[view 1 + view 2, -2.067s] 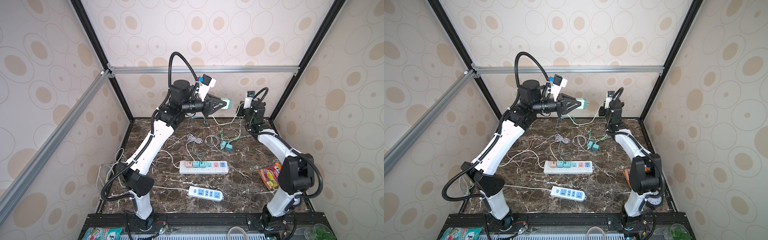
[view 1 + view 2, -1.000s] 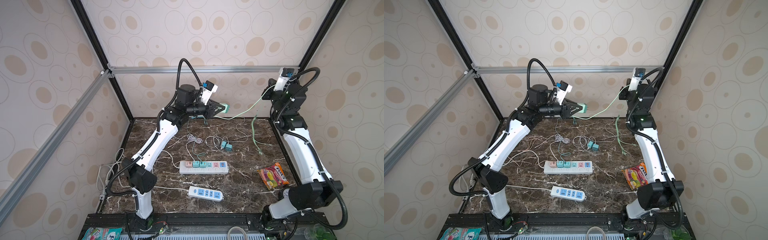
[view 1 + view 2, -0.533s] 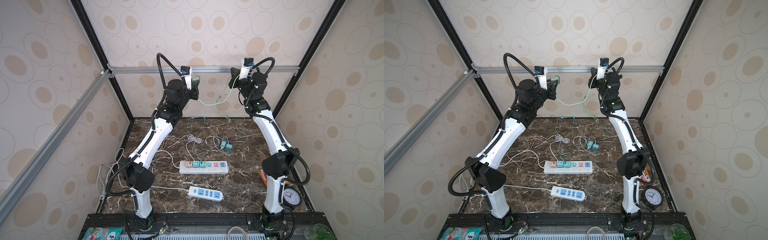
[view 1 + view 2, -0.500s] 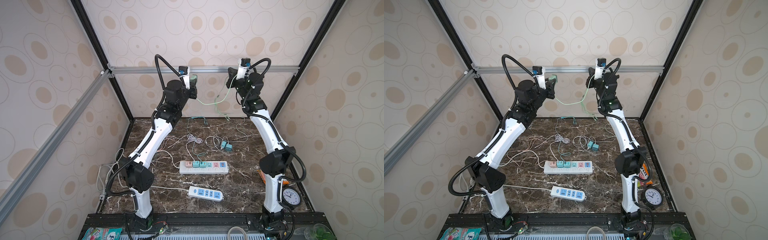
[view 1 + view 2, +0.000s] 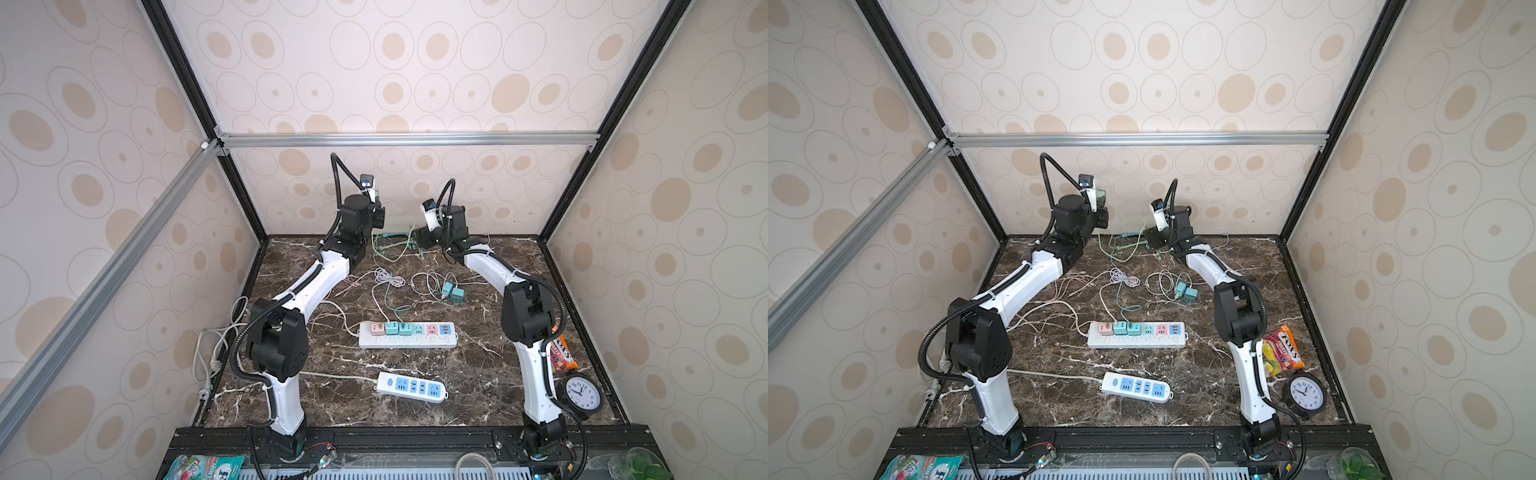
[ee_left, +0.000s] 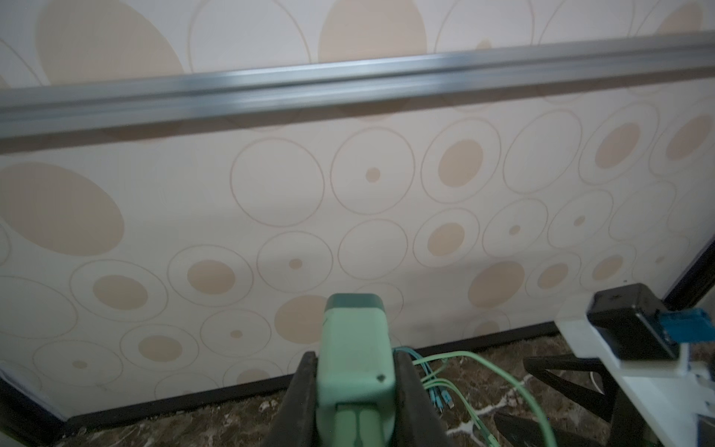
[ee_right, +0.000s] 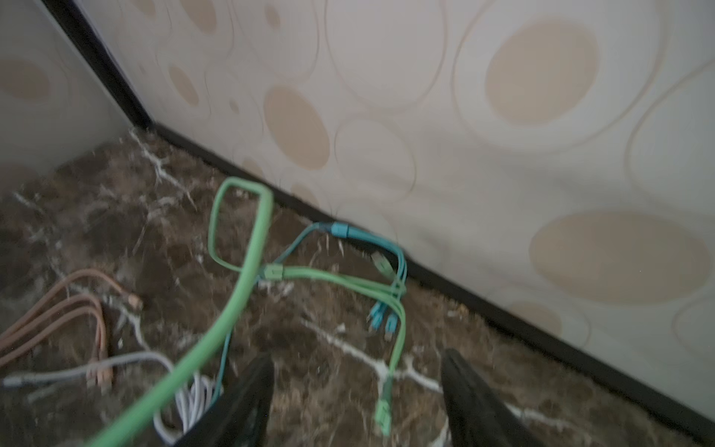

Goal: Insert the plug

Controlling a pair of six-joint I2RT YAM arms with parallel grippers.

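1. Left gripper (image 6: 355, 387) is clamped on the mint green plug (image 6: 354, 333), held up by the far wall (image 6: 348, 193), left of centre.
2. Right gripper (image 7: 356, 387) is spread wide and empty, over the green cable (image 7: 247, 278) lying at the far side.
3. I'd get the prongs facing down first, then carry it to a free socket at the right of the colourful power strip (image 5: 407, 334).
4. Watch the cable slack, it could snag.

Marble table (image 5: 478, 374); strips (image 5: 407, 335), cables (image 5: 388, 277), perhaps sweets (image 5: 1281, 351)
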